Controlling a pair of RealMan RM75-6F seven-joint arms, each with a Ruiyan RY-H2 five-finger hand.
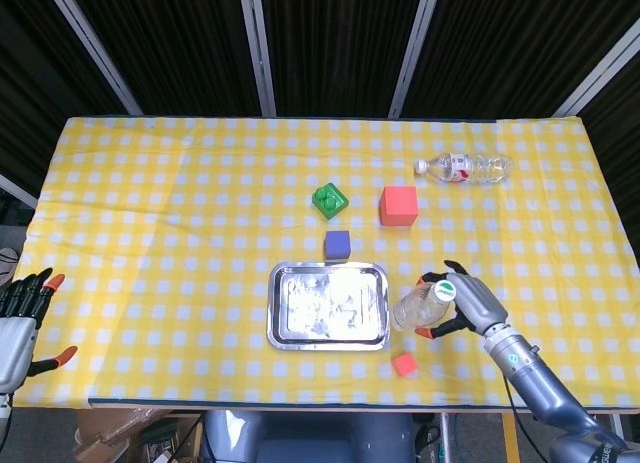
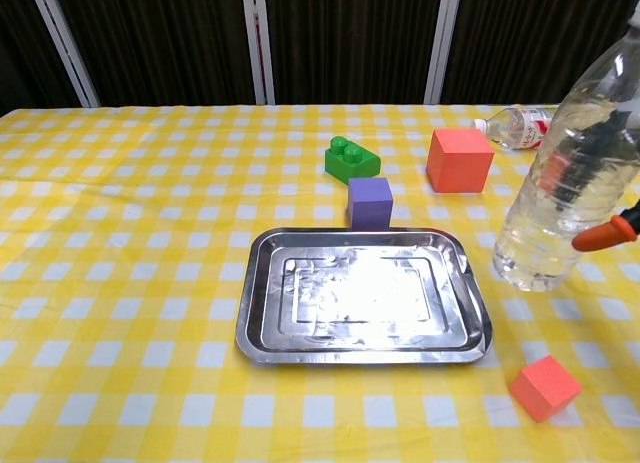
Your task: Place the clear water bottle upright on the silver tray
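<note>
Bottle position: clear water bottle [image 2: 566, 179] was gripped by the right hand [image 1: 468, 303], held roughly upright just right of the silver tray [image 2: 258, 323], off its rim. Left hand [image 1: 22, 323] sat at the table's left edge, fingers spread, holding nothing. Purple cube [image 2: 370, 201] stood just behind the tray, green brick [image 2: 351, 159] and large red cube [image 2: 459, 158] farther back, small red cube [image 2: 544, 386] at front right. Labelled bottle [image 1: 464, 168] lay flat at the far right.

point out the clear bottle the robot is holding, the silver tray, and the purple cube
clear water bottle [image 2: 560, 198], chest view, mid body.
silver tray [image 2: 258, 323], chest view, left rim.
purple cube [image 2: 371, 204], chest view, front face.
</note>
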